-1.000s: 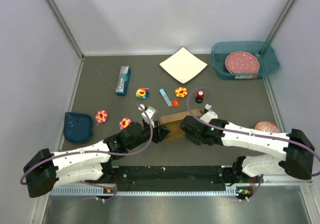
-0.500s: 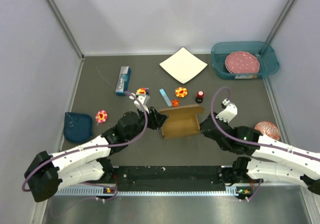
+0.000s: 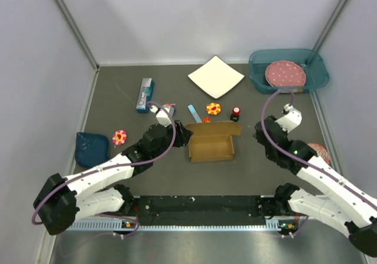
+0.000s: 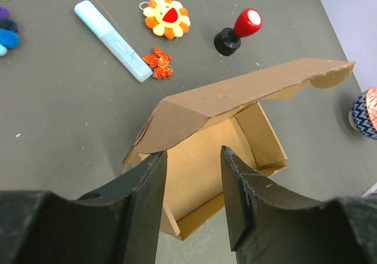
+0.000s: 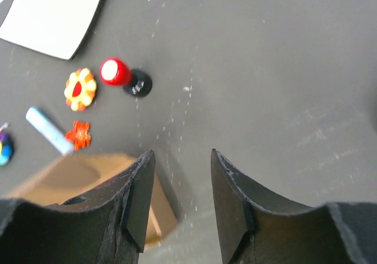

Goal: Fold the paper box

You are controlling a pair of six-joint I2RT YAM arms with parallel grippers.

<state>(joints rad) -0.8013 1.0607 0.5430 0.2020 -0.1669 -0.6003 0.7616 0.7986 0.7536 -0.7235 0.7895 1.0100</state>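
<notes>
Right fingers drawn back from one paper box (image 3: 211, 149), left fingers (image 4: 141, 199) still by its lid, both pairs parted, seemingly empty

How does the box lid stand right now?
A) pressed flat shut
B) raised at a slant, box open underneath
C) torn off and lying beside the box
B: the box shows its inside floor, and the lid slopes up above it, still joined along one edge.

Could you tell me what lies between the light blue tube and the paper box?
A small orange flower charm lies beside the light blue tube, clear of the paper box; the left wrist view shows it.
</notes>
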